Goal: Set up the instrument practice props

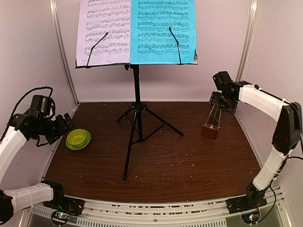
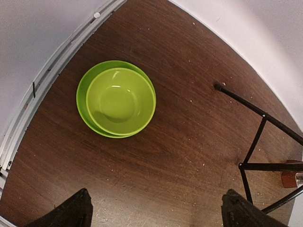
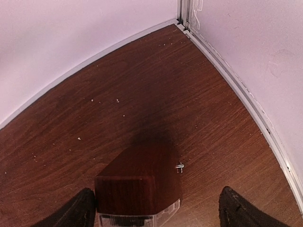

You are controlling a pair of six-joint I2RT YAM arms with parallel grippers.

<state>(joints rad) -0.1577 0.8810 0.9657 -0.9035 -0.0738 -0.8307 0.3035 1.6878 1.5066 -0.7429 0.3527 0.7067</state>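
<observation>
Though crumb-flecked, dark table (image 1: 189,161) between pale walls (image 1: 28,52).

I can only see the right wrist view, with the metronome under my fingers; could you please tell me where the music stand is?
Observer: The music stand is in the middle of the table, left of the metronome and apart from it.
Operator: Thank you; are the sheets on it?
Observer: Yes, the lilac sheet is on the left and the cyan sheet on the right, side by side.
Operator: And where is the other arm?
Observer: The left gripper hovers open above a lime-green bowl, holding nothing.
</observation>
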